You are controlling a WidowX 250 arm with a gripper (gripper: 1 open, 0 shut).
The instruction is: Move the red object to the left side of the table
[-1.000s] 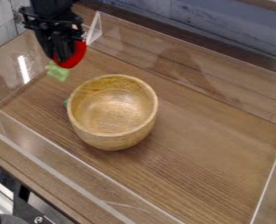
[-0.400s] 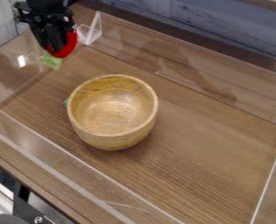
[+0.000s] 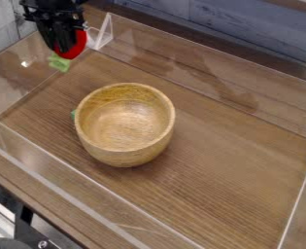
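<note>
Camera view: gripper point(image 3: 63, 51) clamped on red object point(image 3: 67, 44), now farther from bowl point(image 3: 124, 123).

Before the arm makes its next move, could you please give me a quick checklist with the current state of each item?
1. Red object held in gripper: ok.
2. Object over the table's far left corner: ok.
3. Clear of the wooden bowl: ok.
4. Clear of the acrylic wall beside it: cannot tell.
5. Object resting on the tabletop: no.
</note>
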